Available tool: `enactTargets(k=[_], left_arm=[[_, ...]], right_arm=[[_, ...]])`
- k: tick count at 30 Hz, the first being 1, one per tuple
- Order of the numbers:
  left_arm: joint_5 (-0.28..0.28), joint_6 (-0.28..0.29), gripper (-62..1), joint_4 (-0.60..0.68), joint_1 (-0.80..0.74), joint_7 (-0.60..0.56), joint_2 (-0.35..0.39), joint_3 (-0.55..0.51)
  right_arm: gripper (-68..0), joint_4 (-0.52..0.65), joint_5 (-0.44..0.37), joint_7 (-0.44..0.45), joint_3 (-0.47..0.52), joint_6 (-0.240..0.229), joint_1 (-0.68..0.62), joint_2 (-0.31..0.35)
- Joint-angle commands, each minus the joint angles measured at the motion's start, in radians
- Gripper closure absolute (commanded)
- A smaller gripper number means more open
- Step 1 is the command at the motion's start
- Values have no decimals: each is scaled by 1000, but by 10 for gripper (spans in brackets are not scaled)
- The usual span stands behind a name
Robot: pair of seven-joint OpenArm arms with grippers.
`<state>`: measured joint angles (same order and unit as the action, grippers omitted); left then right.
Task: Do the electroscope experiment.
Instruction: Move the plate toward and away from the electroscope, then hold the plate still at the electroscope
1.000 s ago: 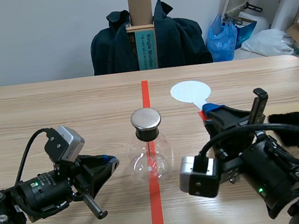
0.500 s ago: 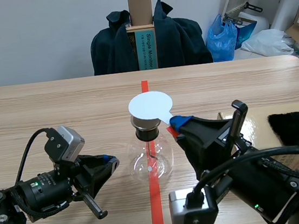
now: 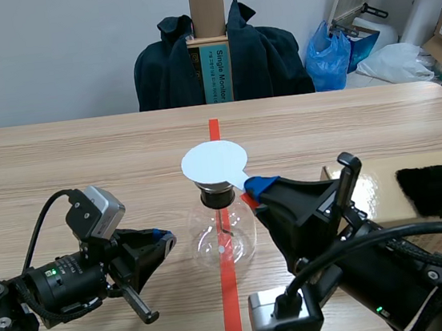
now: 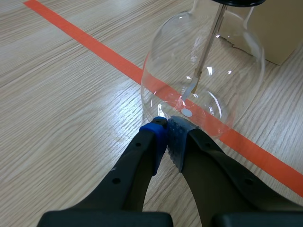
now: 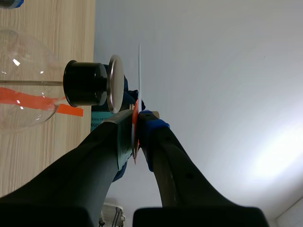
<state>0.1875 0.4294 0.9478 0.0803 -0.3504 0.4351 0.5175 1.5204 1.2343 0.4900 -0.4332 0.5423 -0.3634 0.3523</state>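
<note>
The right gripper (image 3: 261,186) is closed on the white disc (image 3: 214,163), held over the glass flask (image 3: 223,238). Only the right wrist view shows the thin gap between disc and metal cap (image 5: 115,84). The left gripper (image 4: 168,135), fingers together on nothing, is just beside the flask.

The white disc (image 3: 214,165) blocks the metal cap (image 5: 115,85) from above; open tabletop (image 3: 106,147) lies behind the flask (image 3: 223,238).

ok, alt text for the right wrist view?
The right claw is shut on the red handle of a white disc, seen edge-on, holding it face-on to the electroscope's metal cap with a narrow gap between them. The cap tops a black stopper in a clear glass flask on the wooden table.
</note>
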Motion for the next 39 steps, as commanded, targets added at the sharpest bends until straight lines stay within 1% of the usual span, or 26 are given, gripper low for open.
enactTargets(k=[1, 7, 39], left_arm=[[10, 2, -19, 20, 0, -19, -2, -5], [10, 2, -19, 20, 0, -19, -2, -5], [10, 2, -19, 20, 0, -19, -2, -5]], right_arm=[[-8, 19, -3, -3, 8, 6, 8, 5], [-8, 19, -3, -1, 7, -19, 8, 5], [-8, 19, -3, 6, 7, -20, 8, 5]])
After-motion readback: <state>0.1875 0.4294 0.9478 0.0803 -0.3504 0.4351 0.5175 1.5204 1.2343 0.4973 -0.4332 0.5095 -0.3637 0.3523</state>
